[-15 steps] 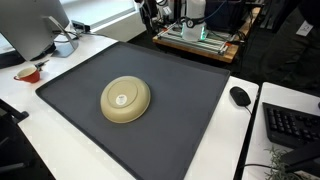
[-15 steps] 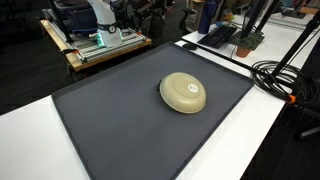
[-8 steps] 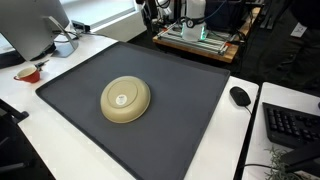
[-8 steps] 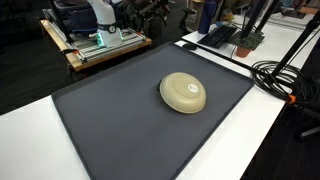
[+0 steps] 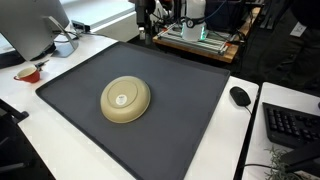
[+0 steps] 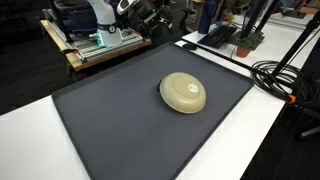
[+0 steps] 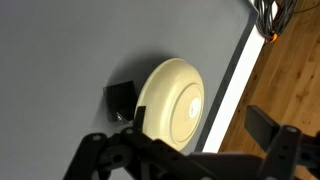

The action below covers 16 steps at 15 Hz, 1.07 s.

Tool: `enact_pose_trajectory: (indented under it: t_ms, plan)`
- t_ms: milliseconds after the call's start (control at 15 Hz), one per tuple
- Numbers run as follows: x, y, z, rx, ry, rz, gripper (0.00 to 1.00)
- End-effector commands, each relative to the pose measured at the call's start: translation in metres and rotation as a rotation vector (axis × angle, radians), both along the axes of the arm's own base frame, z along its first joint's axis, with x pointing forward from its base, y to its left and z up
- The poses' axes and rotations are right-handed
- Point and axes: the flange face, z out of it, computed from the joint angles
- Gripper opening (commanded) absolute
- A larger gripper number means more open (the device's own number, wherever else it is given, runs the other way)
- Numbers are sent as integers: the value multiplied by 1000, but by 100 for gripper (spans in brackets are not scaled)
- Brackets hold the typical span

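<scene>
A beige bowl lies upside down in the middle of a dark grey mat; it shows in both exterior views and in the wrist view. My gripper hangs high above the mat's far edge, well away from the bowl, and also shows in an exterior view. In the wrist view its two fingers stand wide apart with nothing between them. The gripper is open and empty.
A black mouse and a keyboard lie on the white table beside the mat. A small red mug and a monitor stand at the other side. A wooden cart is behind. Black cables cross the table.
The arm with the gripper has come further into view above the mat's far edge in both exterior views. The bowl has not moved.
</scene>
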Motion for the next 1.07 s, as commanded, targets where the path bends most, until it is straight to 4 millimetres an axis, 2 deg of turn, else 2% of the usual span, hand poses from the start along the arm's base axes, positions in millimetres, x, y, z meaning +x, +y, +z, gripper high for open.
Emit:
enact_pose_trajectory:
  t_ms: [0,133,267,333,467,733,1000]
  plan:
    - [-3,12,-10,19,-39,-83,100]
    - [-9,17,-21,26,-51,-87,100]
    - [-16,20,-43,32,-28,-70,100]
    - [-16,17,-28,34,-38,-73,100]
    - [-18,17,-35,27,-26,-69,100]
    - [-17,17,-33,29,-30,-70,100]
    - [-13,23,-29,39,-123,-94,100]
